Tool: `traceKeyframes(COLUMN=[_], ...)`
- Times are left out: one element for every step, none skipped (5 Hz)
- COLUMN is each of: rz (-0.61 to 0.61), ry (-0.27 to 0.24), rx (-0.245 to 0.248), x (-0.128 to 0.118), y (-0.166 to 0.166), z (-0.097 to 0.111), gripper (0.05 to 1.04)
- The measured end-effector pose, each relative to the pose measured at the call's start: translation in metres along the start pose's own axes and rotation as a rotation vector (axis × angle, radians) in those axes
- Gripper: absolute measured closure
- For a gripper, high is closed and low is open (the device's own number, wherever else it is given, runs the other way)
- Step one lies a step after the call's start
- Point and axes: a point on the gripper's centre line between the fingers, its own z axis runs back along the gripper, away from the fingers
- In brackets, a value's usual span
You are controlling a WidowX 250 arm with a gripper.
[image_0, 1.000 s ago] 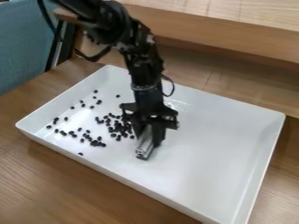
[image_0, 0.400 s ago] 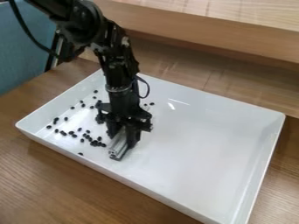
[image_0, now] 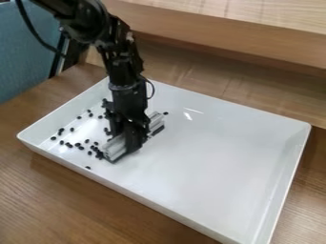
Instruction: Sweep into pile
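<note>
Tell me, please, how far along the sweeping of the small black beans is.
Partly done: some beans bunch at the near end of the pale grooved bar. In hand: the black gripper holds that bar in the white rectangular tray. Left, I'd judge: gathering the beans scattered toward the tray's left wall and one near the bar's far end.

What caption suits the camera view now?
Black gripper holding a pale bar upon a white tray, small black pieces scattered beside it.
</note>
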Motion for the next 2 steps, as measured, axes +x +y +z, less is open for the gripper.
traceKeyframes(rz=[-0.037,-0.030], ry=[-0.007,-0.017], rx=[0.004,0.005], x=[0.000,-0.005], y=[0.013,0.025], z=[0.000,0.000], gripper=[0.684,0.685])
